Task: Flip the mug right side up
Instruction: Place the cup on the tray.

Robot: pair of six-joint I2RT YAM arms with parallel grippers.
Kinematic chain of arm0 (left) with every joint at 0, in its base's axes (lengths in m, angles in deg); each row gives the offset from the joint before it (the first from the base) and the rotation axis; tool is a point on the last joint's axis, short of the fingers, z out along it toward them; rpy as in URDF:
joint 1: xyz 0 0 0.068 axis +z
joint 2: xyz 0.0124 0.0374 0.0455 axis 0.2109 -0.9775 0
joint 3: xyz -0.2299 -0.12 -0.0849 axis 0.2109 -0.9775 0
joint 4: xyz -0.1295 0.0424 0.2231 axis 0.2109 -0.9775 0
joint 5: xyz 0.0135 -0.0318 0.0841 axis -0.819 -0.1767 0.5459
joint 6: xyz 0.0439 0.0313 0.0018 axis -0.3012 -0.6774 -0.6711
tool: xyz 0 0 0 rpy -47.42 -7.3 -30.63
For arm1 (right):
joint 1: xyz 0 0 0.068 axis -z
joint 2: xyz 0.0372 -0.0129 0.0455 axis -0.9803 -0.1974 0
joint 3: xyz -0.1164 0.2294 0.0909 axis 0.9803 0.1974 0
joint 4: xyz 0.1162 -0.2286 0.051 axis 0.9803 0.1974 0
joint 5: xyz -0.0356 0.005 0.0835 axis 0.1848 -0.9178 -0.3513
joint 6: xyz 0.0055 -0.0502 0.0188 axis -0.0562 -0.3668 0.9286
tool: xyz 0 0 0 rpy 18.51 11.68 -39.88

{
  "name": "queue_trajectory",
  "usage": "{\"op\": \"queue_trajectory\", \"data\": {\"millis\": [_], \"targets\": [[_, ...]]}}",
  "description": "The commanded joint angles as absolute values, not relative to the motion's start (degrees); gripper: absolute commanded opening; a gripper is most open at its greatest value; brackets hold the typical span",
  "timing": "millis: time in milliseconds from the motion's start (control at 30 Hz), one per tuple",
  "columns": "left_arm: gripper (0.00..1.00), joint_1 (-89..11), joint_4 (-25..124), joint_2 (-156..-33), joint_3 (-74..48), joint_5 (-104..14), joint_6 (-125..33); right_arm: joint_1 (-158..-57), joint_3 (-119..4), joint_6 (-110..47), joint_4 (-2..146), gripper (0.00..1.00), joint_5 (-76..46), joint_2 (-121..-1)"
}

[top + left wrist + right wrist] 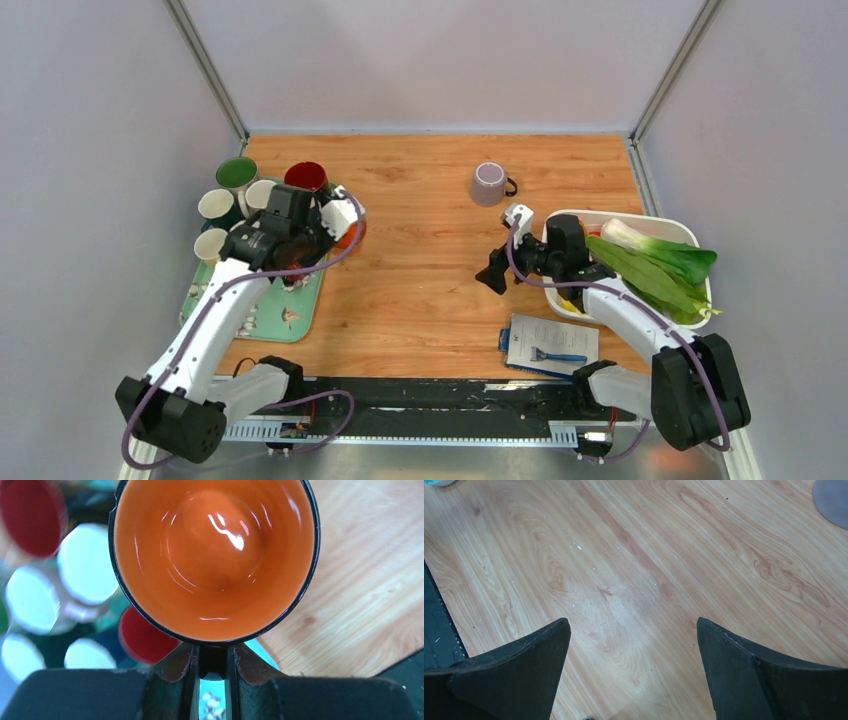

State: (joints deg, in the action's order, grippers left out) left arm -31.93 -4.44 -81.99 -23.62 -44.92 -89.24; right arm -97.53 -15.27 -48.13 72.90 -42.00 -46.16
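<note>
"Wooden table [430, 290] from up high. What has stuff in it?"

"A green tray [300, 312] on the left holds cups: a green cup [237, 172], a red cup [306, 176] and white cups [216, 204], all with the open end up. A white tub [622, 214] on the right is full of leafy greens [655, 265]. A paper [548, 343] lies near the front."

"Where is the mug?"

"The mug [353, 237] is at the right edge of the tray, in the left gripper [340, 225]. Its orange inside shows from above, so the open end is turned up. A purple mug [488, 183] sits alone at the back. It is upside down. The right gripper [493, 275] hangs over bare wood near the tub."

"Now the left wrist?"

"The mug [215, 555] fills the view. Its open end faces us and its bottom is far away, so its long way runs straight away from the camera. It has nothing inside. The left gripper [212, 655] is clenched on the handle, one finger on each side. Cups sit blurry behind it."

"And the right wrist?"

"The right gripper [631, 625] is spread wide and holds nothing, with only wood below. A bit of the purple mug [834, 500] peeks in at the top corner."
</note>
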Motion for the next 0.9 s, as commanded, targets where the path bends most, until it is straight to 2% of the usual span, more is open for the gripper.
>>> {"op": "queue_trajectory", "data": {"millis": [0, 233, 367, 633, 867], "targets": [[0.0, -25.0, -4.5, -75.9, -19.6, -25.9, -79.3, -97.3, -17.5, -46.7, 69.2, 1.0, -43.9, -48.2], [0.0, -3.7, -9.3, -75.4, -16.0, -22.2, -71.8, -97.2, -20.7, -45.9, 69.1, 1.0, -43.8, -51.7], [0.0, 4.4, -9.6, -74.5, -18.9, -22.9, -70.1, -97.3, -22.4, -45.3, 69.1, 1.0, -44.0, -53.7], [0.0, 8.7, -3.9, -74.4, -28.4, -21.8, -69.1, -97.3, -25.0, -44.5, 69.6, 1.0, -43.3, -55.5], [0.0, 15.1, -0.5, -79.2, -29.6, -26.2, -69.5, -97.3, -25.3, -45.7, 71.3, 1.0, -43.0, -54.9]]}}
